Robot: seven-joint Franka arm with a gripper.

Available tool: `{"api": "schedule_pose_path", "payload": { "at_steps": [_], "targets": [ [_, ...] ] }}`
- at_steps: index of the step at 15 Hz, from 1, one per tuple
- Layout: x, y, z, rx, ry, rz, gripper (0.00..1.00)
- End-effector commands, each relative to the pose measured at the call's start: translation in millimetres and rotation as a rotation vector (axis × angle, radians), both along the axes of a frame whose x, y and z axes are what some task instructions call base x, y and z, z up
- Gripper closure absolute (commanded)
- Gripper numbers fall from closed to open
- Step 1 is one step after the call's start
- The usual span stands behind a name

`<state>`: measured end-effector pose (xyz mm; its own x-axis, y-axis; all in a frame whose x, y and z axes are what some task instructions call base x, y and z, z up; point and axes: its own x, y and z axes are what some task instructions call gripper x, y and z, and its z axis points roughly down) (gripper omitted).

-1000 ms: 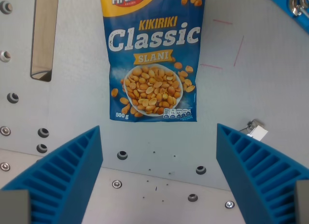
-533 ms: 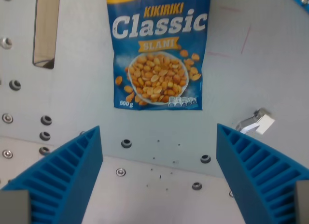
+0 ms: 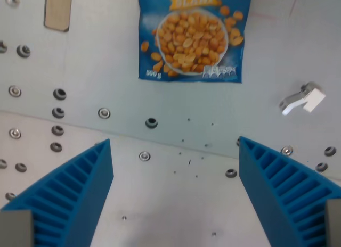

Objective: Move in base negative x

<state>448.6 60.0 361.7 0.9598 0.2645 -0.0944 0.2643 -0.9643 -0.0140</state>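
Observation:
My gripper point(image 3: 176, 151) is open, its two blue ribbed fingers point(image 3: 69, 196) rising from the bottom corners of the wrist view with only bare plate between them. A blue peanut bag point(image 3: 194, 36) lies flat on the grey metal plate point(image 3: 106, 76) at the top centre, well beyond the fingertips. Only the bag's lower part shows, with its bowl of peanuts and the "500 g" mark; the rest is cut off by the top edge.
The plate carries several screws and holes point(image 3: 152, 122) along a seam. A small white clip point(image 3: 302, 98) lies at the wrist view's right. A wooden slot point(image 3: 57, 10) shows at the top left.
The whole scene has slid upward in the view and a little rightward, so the camera has moved back from the bag. The gripper has stayed open.

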Motion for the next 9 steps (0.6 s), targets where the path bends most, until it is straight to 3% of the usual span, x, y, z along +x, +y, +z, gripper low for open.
{"api": "schedule_pose_path", "payload": {
  "at_steps": [1,9],
  "targets": [
    [-27.3,3.8,0.9,0.007,-0.088,-0.014,0.0],
    [-71.5,14.4,-7.2,0.007,-0.088,-0.014,0.0]
  ]
}}
